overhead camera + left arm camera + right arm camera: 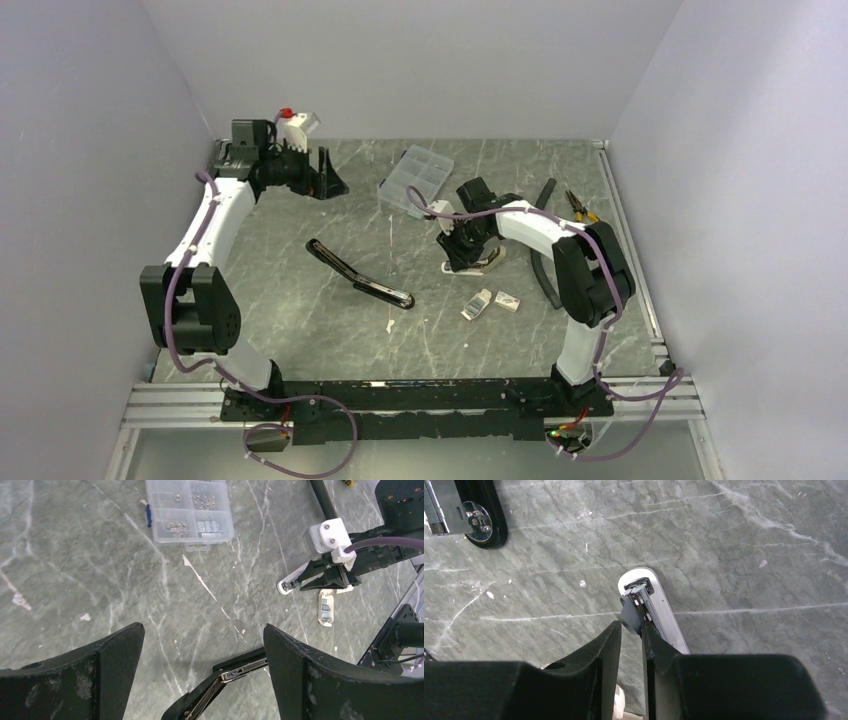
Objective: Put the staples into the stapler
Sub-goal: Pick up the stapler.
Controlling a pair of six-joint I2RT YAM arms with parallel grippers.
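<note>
Currently the right gripper (pixel 631 626) sits low over the white stapler (pixel 659 611), which lies on the table (pixel 300 330) a short way from the clear compartment case (pixel 392 190), on the side toward the arm bases. Its jaws stand narrow. The fingertips (pixel 616 630) pinch the dark block (pixel 630 612) at the front end of the stapler's metal channel, and the white base plate rests flat on the table surface.

Position of the remaining items, referenced to the case:

- Staples (pixel 326 606): grey strips lying in the open cardboard tray (pixel 478 303). The tray is farther from the case than the white stapler, toward the arm bases, and is apart from the right gripper
- Sleeve (pixel 507 301): white with a red mark, just beside the tray, on the tray's side away from the case
- Black stapler (pixel 360 277): opened out flat, its metal magazine facing up, lying toward the arm bases and slightly left of the case. Neither gripper touches it
- Left gripper (pixel 330 178): held above the table to the left of the case, near the rear wall. Its jaws are spread wide and hold nothing
- Pliers (pixel 580 207): yellow-handled, well to the right of the case, near the table's right edge
</note>
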